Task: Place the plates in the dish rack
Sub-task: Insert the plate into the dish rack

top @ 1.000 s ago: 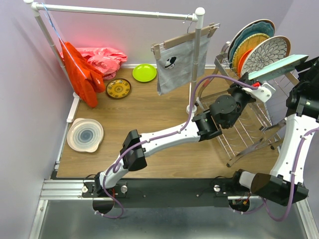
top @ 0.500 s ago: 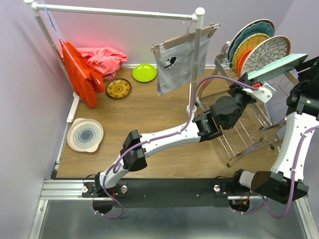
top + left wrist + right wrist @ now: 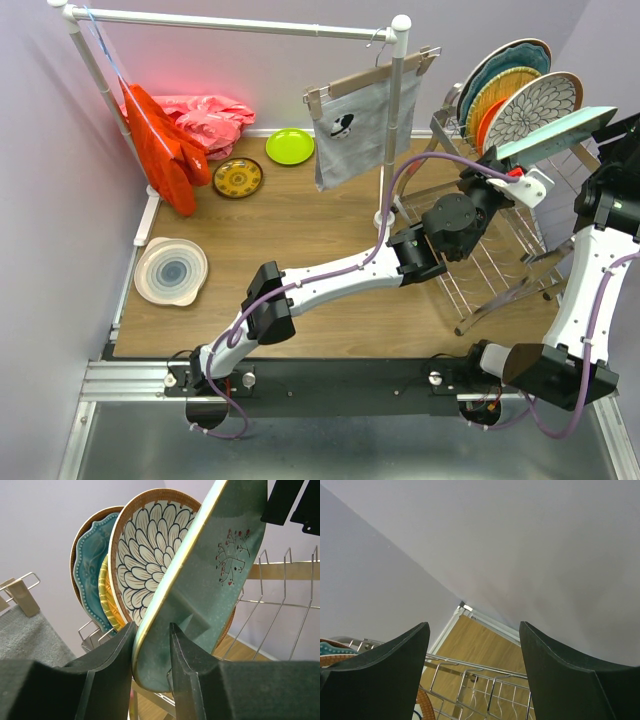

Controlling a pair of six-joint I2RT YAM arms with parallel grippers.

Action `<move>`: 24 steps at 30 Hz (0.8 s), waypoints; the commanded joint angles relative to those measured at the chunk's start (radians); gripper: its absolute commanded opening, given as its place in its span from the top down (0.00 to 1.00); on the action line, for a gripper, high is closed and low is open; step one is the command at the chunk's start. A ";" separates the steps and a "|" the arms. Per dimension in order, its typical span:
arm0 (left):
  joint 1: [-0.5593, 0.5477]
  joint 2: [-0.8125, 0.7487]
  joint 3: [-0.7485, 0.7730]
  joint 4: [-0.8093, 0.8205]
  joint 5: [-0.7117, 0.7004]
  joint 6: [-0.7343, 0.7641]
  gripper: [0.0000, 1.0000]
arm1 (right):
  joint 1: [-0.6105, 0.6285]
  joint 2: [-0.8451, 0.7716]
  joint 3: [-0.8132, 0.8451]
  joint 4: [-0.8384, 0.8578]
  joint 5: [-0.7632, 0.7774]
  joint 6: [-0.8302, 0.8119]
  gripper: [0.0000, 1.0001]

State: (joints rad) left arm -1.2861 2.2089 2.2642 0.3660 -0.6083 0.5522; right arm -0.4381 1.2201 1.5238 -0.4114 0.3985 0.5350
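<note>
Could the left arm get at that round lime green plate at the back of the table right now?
Probably not right away. The left gripper straddles the mint rectangular tray at the chrome wire dish rack; the round lime green plate itself lies uncovered.

The right end effector (image 3: pixel 472 627) stands spread wide, nothing between its fingers. Below, wires of the dish rack (image 3: pixel 470 672) cross the wooden worktop (image 3: pixel 482 645).

My left arm (image 3: pixel 330 275) stretches long and high toward the far right, wrist bent upward. My left gripper (image 3: pixel 151 630) has its fingers part-way apart (pressing or not, I cannot tell). My right arm (image 3: pixel 590 290) stands upright, and my right gripper (image 3: pixel 472 630) is spread wide, holding nothing.
</note>
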 commanded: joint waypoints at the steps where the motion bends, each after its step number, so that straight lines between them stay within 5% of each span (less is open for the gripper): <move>1: -0.056 0.029 -0.026 -0.029 0.013 -0.026 0.59 | 0.004 0.002 -0.031 0.011 -0.055 0.036 0.19; 24: -0.064 0.020 -0.038 -0.030 0.013 -0.031 0.49 | 0.002 -0.013 -0.040 0.011 -0.056 0.031 0.19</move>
State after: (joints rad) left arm -1.2945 2.2089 2.2498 0.3794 -0.6090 0.5522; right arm -0.4404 1.2030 1.5059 -0.3977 0.3950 0.5343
